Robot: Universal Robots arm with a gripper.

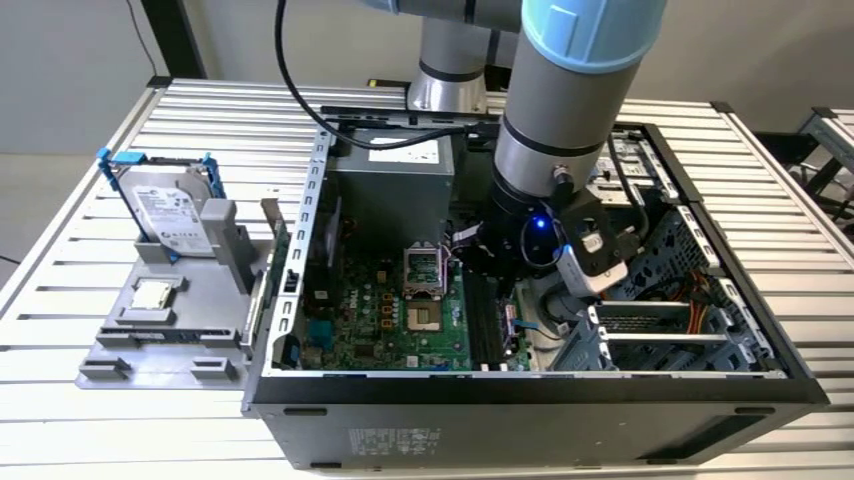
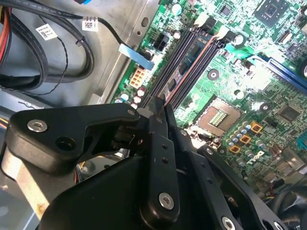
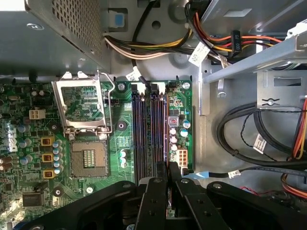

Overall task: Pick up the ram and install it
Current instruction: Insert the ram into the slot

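On the exterior view's left you see the grey holder [image 1: 134,345] on the table [image 1: 80,420], carrying the hard drive [image 1: 167,215] and the processor chip [image 1: 154,293]; next stands the open computer case [image 1: 534,420] with its motherboard [image 1: 374,320]; your gripper [image 1: 491,282] hangs low over the memory slots [image 1: 478,325]; in the second wrist view the gripper [image 2: 160,108] is pinched almost closed on the ram [image 2: 190,56], which stands on edge along one slot beside the processor socket [image 2: 218,117]; you cannot tell whether it is seated; further right sits the metal drive cage [image 1: 667,322].
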